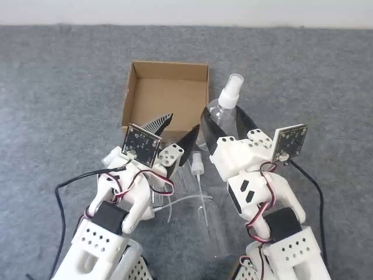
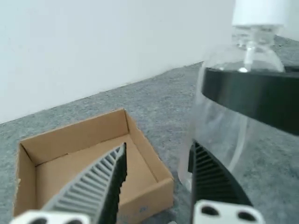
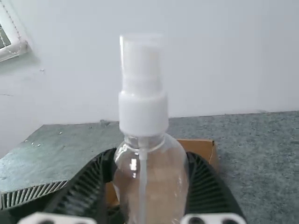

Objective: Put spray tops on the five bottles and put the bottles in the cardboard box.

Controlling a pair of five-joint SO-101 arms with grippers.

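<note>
My right gripper [image 1: 226,119] is shut on a clear bottle [image 1: 223,111] that stands upright just right of the cardboard box [image 1: 166,96]. A white spray top [image 1: 232,87] sits on its neck. In the right wrist view the bottle [image 3: 149,177] stands between the black fingers [image 3: 93,182], with the spray top [image 3: 142,93] above them. My left gripper [image 1: 173,133] is open at the box's near right corner, holding nothing. From the left wrist view, the box [image 2: 70,154] lies beyond the open gripper [image 2: 158,154], and the held bottle [image 2: 233,116] stands beside it.
Between the two arms on the grey carpet lie a loose spray top [image 1: 197,163] with its dip tube and a clear bottle [image 1: 214,224] on its side. More thin tubes lie by the left arm. A black cable [image 1: 64,192] trails at the left.
</note>
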